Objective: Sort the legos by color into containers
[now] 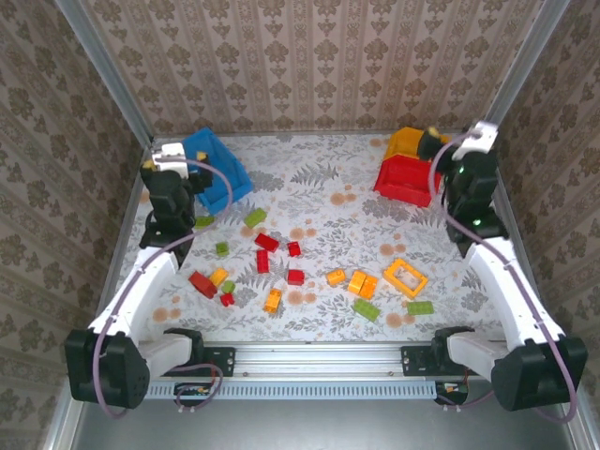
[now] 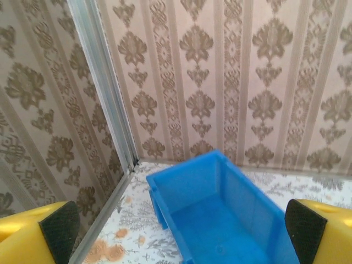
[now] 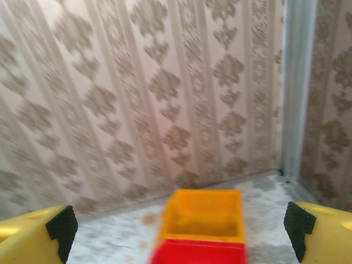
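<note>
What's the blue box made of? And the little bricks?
The blue box looks like plastic: thin, smooth, faintly shiny walls in one even colour. The bricks are probably hard plastic too, going by their bright solid colours and blocky shapes; they're too small to judge shine.

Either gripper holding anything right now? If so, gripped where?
Nothing is held. Left gripper and right gripper are both open, jaws wide apart with no brick between them.
</note>
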Robot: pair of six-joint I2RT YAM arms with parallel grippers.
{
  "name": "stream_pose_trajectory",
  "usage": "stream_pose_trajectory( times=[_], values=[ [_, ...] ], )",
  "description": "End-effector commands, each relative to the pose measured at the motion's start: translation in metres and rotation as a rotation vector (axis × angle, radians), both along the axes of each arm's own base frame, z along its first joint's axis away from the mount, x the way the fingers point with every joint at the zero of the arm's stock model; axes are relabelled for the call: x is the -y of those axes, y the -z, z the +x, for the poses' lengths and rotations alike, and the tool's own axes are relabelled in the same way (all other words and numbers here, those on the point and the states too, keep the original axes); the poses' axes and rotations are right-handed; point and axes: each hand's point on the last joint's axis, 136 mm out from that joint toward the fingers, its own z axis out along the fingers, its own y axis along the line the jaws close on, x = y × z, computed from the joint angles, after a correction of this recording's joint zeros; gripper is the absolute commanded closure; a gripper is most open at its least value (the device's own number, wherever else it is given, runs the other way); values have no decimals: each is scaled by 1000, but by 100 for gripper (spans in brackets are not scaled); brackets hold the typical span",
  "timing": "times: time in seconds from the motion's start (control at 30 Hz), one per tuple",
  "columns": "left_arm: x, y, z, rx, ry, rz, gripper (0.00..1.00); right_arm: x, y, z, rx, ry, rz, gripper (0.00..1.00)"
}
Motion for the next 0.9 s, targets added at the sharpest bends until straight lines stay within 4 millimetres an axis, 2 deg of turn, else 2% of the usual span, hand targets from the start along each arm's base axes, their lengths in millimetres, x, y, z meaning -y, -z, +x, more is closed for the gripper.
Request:
stream_pose_trajectory(
  times=[0.0,0.03,0.07,0.13,0.23,0.33,0.47,0.57,0.73,0.87],
  values=[
    [-31,15,-25,-200,-236,-319,0,-26,40,-18,-196,-164,328,0],
    [-32,32,-33,-327,-232,-403,0,-34,41,-13,-162,-271,441,0],
    [-29,40,-26,-363,-188,-470,0,-31,49,-11,-162,-271,516,0],
    [-28,62,-16,-466,-153,-634,0,-30,66,-14,-256,-191,543,1],
    [-39,93,-20,-677,-266,-668,1,-27,88,-23,-401,-91,539,12],
    [-44,113,-10,-797,-278,-677,6,-34,103,-24,-484,-98,573,15],
    [-48,135,17,-849,-209,-702,10,-53,119,-21,-528,-162,623,14],
    [-52,152,39,-914,-186,-663,13,-65,133,-17,-588,-189,639,7],
    [-54,173,73,-958,-160,-607,16,-71,153,-10,-657,-179,689,5],
    [-47,189,90,-984,-126,-574,21,-74,161,-1,-654,-171,749,6]
  ],
)
